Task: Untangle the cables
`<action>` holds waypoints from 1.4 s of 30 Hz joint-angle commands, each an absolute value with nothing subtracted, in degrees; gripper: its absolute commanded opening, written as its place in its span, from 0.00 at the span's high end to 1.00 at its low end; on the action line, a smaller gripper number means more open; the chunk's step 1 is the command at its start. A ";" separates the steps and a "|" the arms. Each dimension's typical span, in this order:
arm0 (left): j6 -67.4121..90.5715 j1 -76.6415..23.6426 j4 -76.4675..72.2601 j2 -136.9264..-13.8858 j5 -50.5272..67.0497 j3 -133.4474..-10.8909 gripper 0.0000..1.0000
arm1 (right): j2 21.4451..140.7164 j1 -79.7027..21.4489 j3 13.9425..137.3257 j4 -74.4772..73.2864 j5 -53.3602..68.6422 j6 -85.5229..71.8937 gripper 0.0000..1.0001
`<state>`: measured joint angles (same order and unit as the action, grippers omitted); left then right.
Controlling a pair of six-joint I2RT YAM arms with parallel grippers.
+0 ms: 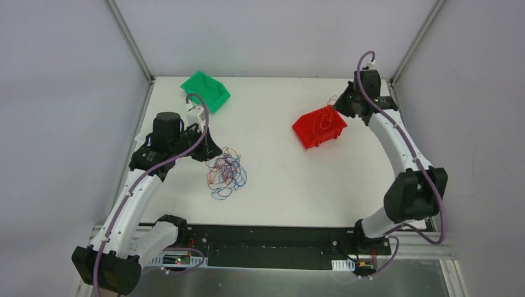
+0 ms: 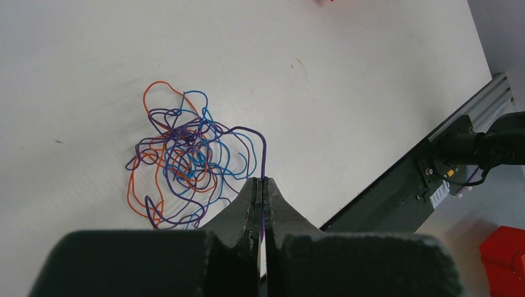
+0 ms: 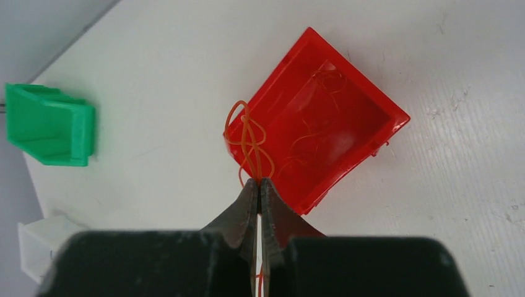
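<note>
Fingers [image 2: 247, 207] of the left gripper [image 2: 263, 180] are pressed together on a purple strand [image 2: 265, 151]. It vanishes between the pads, and its run behind the tips shows only in part, in the slit between the fingers. Ahead of the tips the strand arcs up and curls back left into the tangle of cables [image 2: 182, 158], a loose knot of orange, blue and purple on the table [image 2: 347, 74] just ahead and left of the fingers.

The right gripper [image 3: 257, 181] is likewise clamped, on an orange strand [image 3: 250, 145]. Its loops show just beyond the tips, across the near corner of a red bin [image 3: 359, 74]; whether they rest on the rim is unclear. Thin strands inside the bin are hard to pick out against the red. Far left of these fingers sit a green bin [image 3: 52, 127] and a white box [image 3: 37, 244], which is partly cut off.
</note>
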<state>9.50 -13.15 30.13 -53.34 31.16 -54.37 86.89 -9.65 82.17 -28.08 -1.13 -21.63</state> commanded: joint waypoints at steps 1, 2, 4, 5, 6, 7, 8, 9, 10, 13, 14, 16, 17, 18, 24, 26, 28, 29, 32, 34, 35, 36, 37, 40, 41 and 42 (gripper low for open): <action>9.32 -13.53 27.86 -53.44 32.47 -54.03 1.00 | 92.17 -9.96 81.54 -24.10 -3.50 -22.70 1.00; 9.24 -13.53 27.86 -53.48 32.49 -53.99 1.00 | 93.79 -9.95 82.24 -24.51 -3.81 -22.82 1.00; 9.23 -13.54 27.86 -53.40 32.51 -54.00 1.00 | 97.26 -10.16 83.96 -25.57 -6.30 -23.42 1.00; 9.27 -13.54 27.86 -53.33 32.41 -54.00 1.00 | 99.10 -10.32 85.08 -26.52 -8.27 -24.00 1.00; 9.16 -13.54 27.86 -53.29 32.36 -53.95 1.00 | 100.78 -10.60 86.28 -27.61 -10.65 -24.62 1.00; 9.14 -13.54 27.86 -53.21 32.21 -53.94 1.00 | 102.72 -10.94 88.01 -29.55 -13.94 -25.95 1.00; 9.16 -13.54 27.88 -53.09 32.11 -53.92 1.00 | 104.31 -11.32 89.70 -31.53 -16.66 -26.99 1.00; 9.14 -13.54 27.91 -53.00 32.01 -53.88 1.00 | 105.57 -11.87 90.75 -32.73 -19.82 -27.77 1.00; 9.15 -13.54 27.89 -52.98 31.90 -53.80 1.00 | 106.66 -12.68 91.39 -33.56 -22.98 -28.51 1.00; 9.16 -13.54 27.89 -52.83 31.88 -53.75 1.00 | 108.43 -14.29 91.63 -33.66 -28.10 -30.05 0.98; 9.14 -13.54 27.92 -52.93 31.79 -53.78 1.00 | 108.74 -14.37 91.52 -33.37 -27.24 -30.07 0.94; 9.21 -13.54 27.95 -52.99 31.79 -53.72 1.00 | 109.19 -14.43 91.75 -33.37 -25.83 -30.08 0.77; 9.21 -13.54 27.95 -52.98 31.81 -53.74 1.00 | 108.93 -14.44 91.91 -33.55 -25.14 -30.06 0.72; 9.24 -13.54 27.95 -52.97 31.84 -53.71 1.00 | 108.07 -14.43 91.74 -33.60 -24.53 -29.80 0.69; 9.27 -13.62 27.95 -52.93 32.12 -53.62 1.00 | 98.24 -14.80 87.58 -30.09 -21.29 -26.41 0.42; 9.23 -13.71 27.95 -53.08 32.31 -53.68 1.00 | 95.13 -15.18 86.34 -29.93 -16.23 -23.84 0.38; 9.16 -13.75 27.89 -53.34 32.74 -53.77 1.00 | 91.91 -16.23 82.56 -27.70 -8.98 -20.91 0.35; 9.20 -13.84 27.92 -53.47 32.85 -53.84 1.00 | 90.23 -17.11 80.27 -25.85 -5.51 -19.60 0.34; 9.16 -14.06 27.86 -53.86 33.04 -53.97 1.00 | 85.60 -21.79 71.85 -18.86 4.19 -16.54 0.33; 9.14 -14.14 27.96 -54.22 32.87 -53.98 1.00 | 84.15 -26.36 67.16 -14.34 6.58 -16.42 0.34; 9.25 -14.15 27.96 -54.31 32.66 -54.02 1.00 | 84.16 -28.68 65.27 -12.07 7.26 -16.69 0.34; 9.23 -14.15 27.91 -54.40 32.37 -54.04 1.00 | 84.48 -31.13 63.48 -9.46 7.78 -16.91 0.35; 9.24 -14.15 27.94 -54.37 32.01 -54.00 1.00 | 84.93 -34.55 61.91 -7.12 8.09 -17.12 0.36; 9.25 -14.15 27.95 -54.22 30.69 -53.81 1.00 | 86.95 -41.24 58.91 -0.61 8.13 -17.84 0.38; 9.26 -14.15 28.02 -54.21 30.37 -53.75 1.00 | 87.94 -43.08 58.36 2.27 8.18 -18.36 0.39; 9.23 -14.15 28.10 -54.13 30.00 -53.75 1.00 | 88.84 -44.51 57.94 4.34 8.38 -18.85 0.41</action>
<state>9.50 -13.89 29.34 -54.50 30.98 -53.63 86.80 -39.38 59.51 -8.67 5.37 -18.55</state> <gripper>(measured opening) 0.008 0.617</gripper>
